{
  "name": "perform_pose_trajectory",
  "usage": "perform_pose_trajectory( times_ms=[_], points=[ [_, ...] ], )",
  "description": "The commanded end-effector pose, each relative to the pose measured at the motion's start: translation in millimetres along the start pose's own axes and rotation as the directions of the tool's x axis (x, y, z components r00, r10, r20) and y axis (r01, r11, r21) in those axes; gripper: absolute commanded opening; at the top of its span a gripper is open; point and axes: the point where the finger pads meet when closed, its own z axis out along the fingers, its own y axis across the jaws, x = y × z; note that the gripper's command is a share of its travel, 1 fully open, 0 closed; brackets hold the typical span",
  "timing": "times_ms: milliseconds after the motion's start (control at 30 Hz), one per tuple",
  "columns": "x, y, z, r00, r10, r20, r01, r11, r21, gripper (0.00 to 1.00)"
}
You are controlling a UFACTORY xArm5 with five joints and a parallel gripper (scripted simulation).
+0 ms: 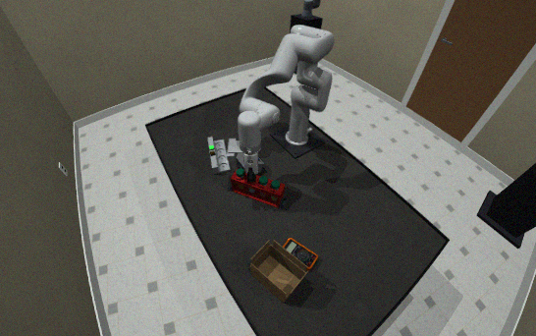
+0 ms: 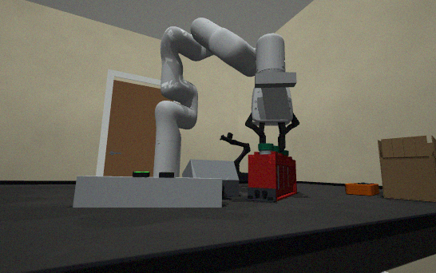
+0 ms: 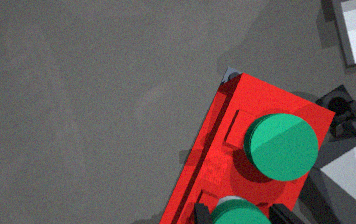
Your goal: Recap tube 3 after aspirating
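Observation:
The red decapping station [image 1: 257,189] holds several tubes with green caps. My gripper [image 1: 250,172] points straight down over it and is shut on the green cap of the second tube from the end nearest the cap tray, by the order tube 3. In the wrist view this cap [image 3: 239,214] sits between my two dark fingers at the bottom edge, and the end tube's cap [image 3: 284,146] is free beside it. The side view shows my fingers [image 2: 271,144] around a cap [image 2: 265,147] that sits at rack-top height. The grey cap tray [image 1: 219,154] shows a lit green lamp [image 1: 211,146], also seen in the side view [image 2: 140,173].
The grey key housing [image 2: 209,170] stands behind the cap tray, next to the rack. A small black jointed stand [image 2: 236,149] rises behind the rack. An open cardboard box [image 1: 279,269] and an orange meter [image 1: 300,252] lie farther off on the mat.

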Motion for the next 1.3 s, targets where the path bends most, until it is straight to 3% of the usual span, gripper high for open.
perform_pose_trajectory(
  times_ms=[0, 133, 267, 633, 700, 767, 933, 967, 1267],
  points=[
    [0.7, -1.1, -1.1, 0.961, 0.275, -0.001, -0.275, 0.961, 0.004, 0.00],
    [0.7, -1.1, -1.0, 0.931, 0.366, -0.001, -0.366, 0.931, 0.004, 0.00],
    [0.7, -1.1, -0.8, 0.837, 0.547, 0.000, -0.547, 0.837, 0.004, 0.00],
    [0.7, -1.1, -0.3, 0.436, 0.900, 0.002, -0.900, 0.436, 0.003, 0.00],
    [0.7, -1.1, -0.3, 0.436, 0.900, 0.002, -0.900, 0.436, 0.003, 0.00],
    [0.7, -1.1, -0.3, 0.363, 0.932, 0.002, -0.932, 0.363, 0.003, 0.00],
    [0.6, -1.1, -0.3, 0.363, 0.932, 0.002, -0.932, 0.363, 0.003, 0.00],
    [0.6, -1.1, -0.3, 0.363, 0.932, 0.002, -0.932, 0.363, 0.003, 0.46],
    [0.7, -1.1, -0.3, 0.363, 0.932, 0.002, -0.932, 0.363, 0.003, 0.46]
  ],
)
